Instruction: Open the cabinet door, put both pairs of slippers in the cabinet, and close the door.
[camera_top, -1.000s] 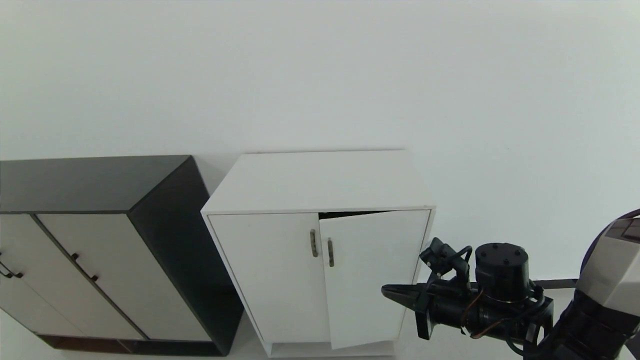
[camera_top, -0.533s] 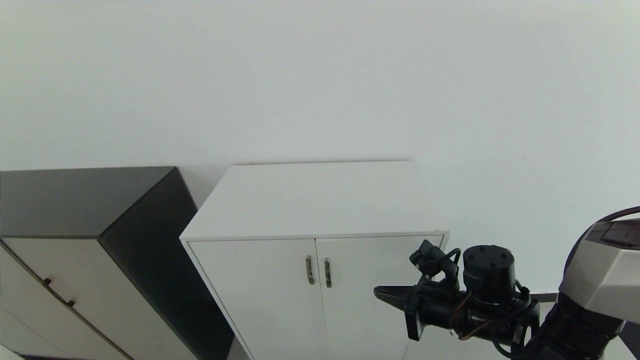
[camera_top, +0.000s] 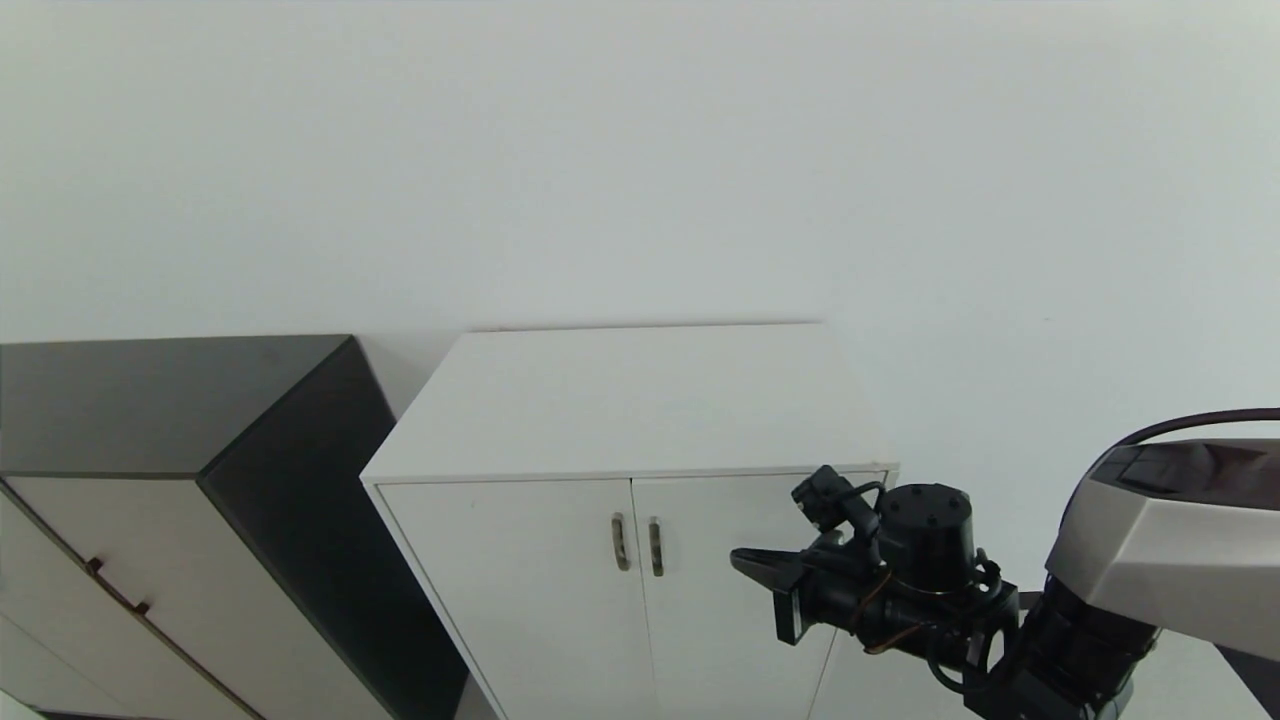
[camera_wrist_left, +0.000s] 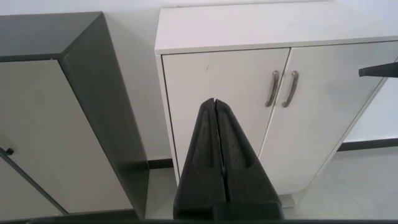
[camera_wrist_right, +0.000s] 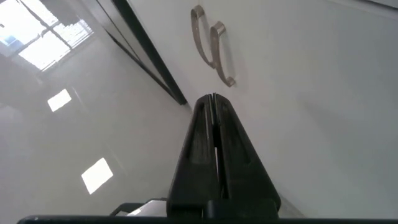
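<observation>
behind everything stands a plain pale wall (camera_top: 640, 150), and both pieces of furniture back onto it. to the robot's left is the dark cabinet (camera_top: 170, 400), black on its top and side, with pale door fronts. a narrow gap separates it from the white cabinet (camera_top: 620, 400), which sits near the middle of the head view, just to the right of the dark one. below the white cabinet's flat top, its left door (camera_top: 520, 600) and right door (camera_top: 720, 620) both lie flush with the frame and meet at a thin seam down the centre. a glossy pale floor (camera_wrist_left: 360, 180) runs under both cabinets and catches window reflections in the right wrist view.

the right gripper (camera_top: 745, 562) is held out level in front of the right door. its tip is aimed sideways toward the centre seam and stops short of it, to the right of the handles. its two fingers are pressed together with nothing between them, as the right wrist view shows plainly. whether the tip touches the door panel cannot be told. the left gripper (camera_wrist_left: 215, 106) is held back from the cabinet, pointing at the left door, its fingers likewise pressed together and empty. smallest are the two handles (camera_top: 619, 541), slim metal bow pulls mounted upright, one on each side of the seam, just beside each other in the doors' upper part.
</observation>
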